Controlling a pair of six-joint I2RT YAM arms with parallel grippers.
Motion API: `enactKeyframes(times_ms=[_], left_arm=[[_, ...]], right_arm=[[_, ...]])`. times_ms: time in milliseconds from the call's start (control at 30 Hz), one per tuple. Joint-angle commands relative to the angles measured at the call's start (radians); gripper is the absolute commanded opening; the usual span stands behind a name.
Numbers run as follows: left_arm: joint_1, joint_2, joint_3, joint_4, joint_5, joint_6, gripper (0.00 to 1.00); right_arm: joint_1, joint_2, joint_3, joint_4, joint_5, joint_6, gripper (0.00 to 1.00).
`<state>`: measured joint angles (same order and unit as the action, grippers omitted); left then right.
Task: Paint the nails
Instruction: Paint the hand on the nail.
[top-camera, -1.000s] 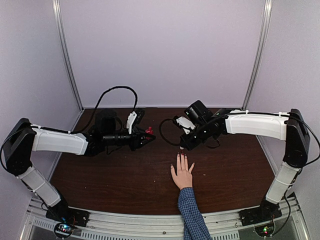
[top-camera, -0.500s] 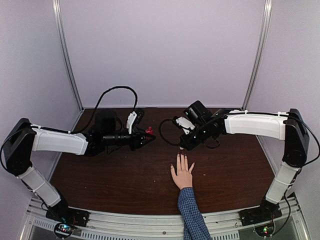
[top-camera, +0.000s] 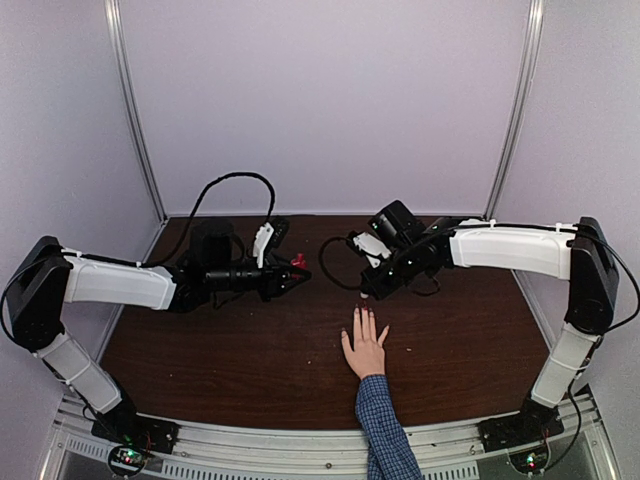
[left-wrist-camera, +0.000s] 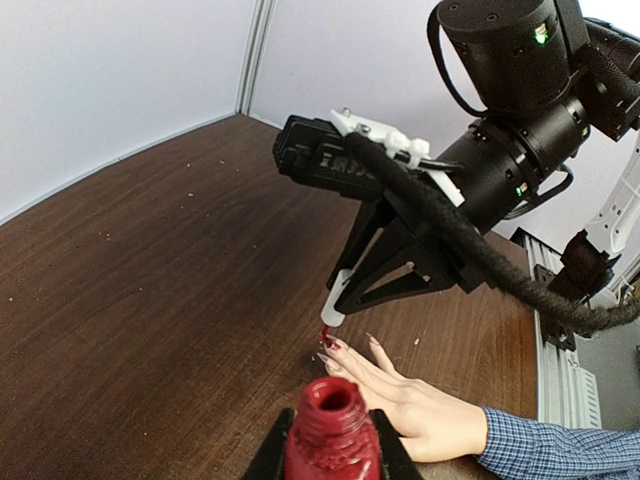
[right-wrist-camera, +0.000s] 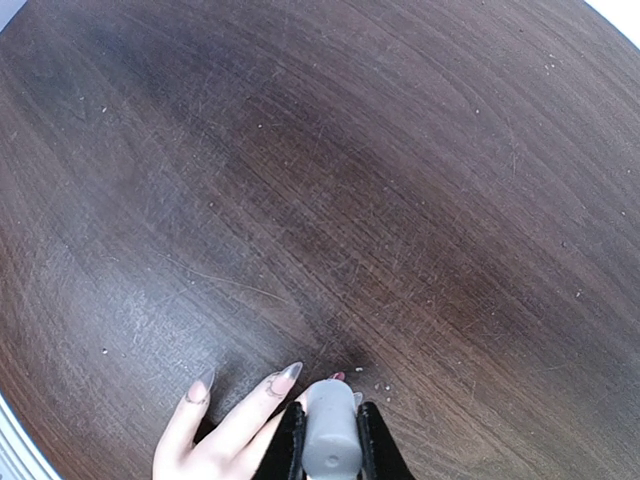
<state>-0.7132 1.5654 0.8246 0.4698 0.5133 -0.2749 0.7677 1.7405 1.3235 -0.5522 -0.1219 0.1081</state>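
Observation:
A light-skinned hand (top-camera: 365, 346) with a blue checked sleeve lies flat on the brown table, fingers pointing away. Its long nails (left-wrist-camera: 340, 347) show in the left wrist view; one is dark red, the others look bare. In the right wrist view a red nail tip (right-wrist-camera: 338, 376) peeks out beside bare nails (right-wrist-camera: 286, 375). My right gripper (top-camera: 366, 291) is shut on the white brush cap (right-wrist-camera: 331, 438), its red brush (left-wrist-camera: 325, 333) touching a fingertip. My left gripper (top-camera: 297, 270) is shut on the open red polish bottle (left-wrist-camera: 332, 436), held left of the hand.
A black cable (top-camera: 235, 182) loops behind the left arm. A metal rail (top-camera: 300, 440) runs along the table's near edge. Pale walls close in the back and both sides.

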Motion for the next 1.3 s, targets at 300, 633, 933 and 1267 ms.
enactKeyframes(times_ms=[300,633,933,1267], left_arm=[[0.007,-0.003,0.012,0.043,0.010,0.014,0.00],[0.006,-0.003,0.011,0.044,0.008,0.015,0.00],[0.006,-0.004,0.009,0.043,0.008,0.016,0.00],[0.007,-0.008,0.008,0.039,0.006,0.014,0.00]], right_arm=[[-0.016,0.008,0.032,0.017,0.021,-0.001,0.00],[-0.023,0.009,0.033,0.019,0.022,-0.003,0.00],[-0.028,-0.002,0.031,0.015,0.025,-0.007,0.00],[-0.030,-0.079,-0.012,0.020,0.033,-0.020,0.00]])
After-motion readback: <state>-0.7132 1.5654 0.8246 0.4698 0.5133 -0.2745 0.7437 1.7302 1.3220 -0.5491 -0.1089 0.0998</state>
